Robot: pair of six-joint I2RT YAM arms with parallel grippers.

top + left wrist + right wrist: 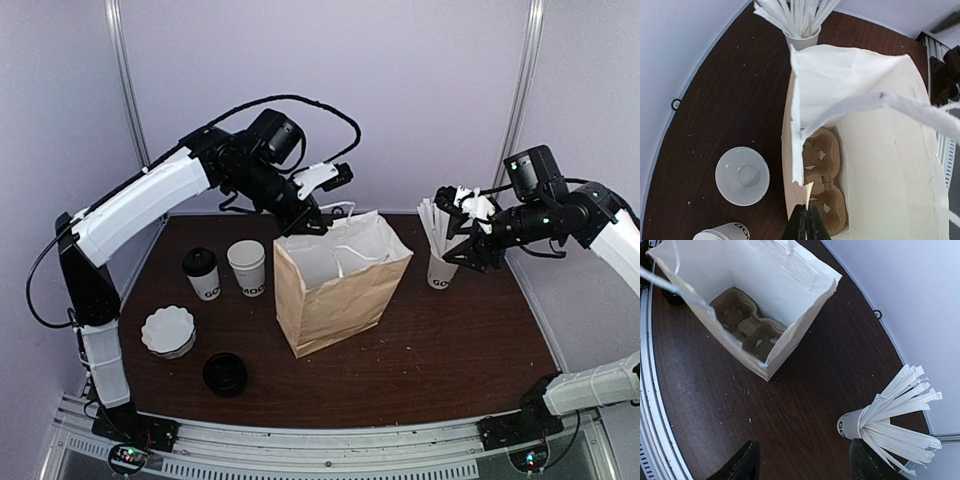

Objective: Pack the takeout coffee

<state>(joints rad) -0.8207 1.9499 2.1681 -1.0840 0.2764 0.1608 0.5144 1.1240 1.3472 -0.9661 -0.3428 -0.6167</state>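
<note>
The takeout coffee, a white cup with a black lid, stands at the left of the table; it is out of the left wrist view. A brown paper bag stands open in the middle with a cardboard cup carrier at its bottom. My left gripper is shut on the bag's far rim. My right gripper is open and empty, hovering over the table beside the cup of white sticks.
A lidless printed cup stands right of the coffee and left of the bag, and also shows in the left wrist view. A stack of white fluted cups and a loose black lid lie front left. The stick cup stands right of the bag.
</note>
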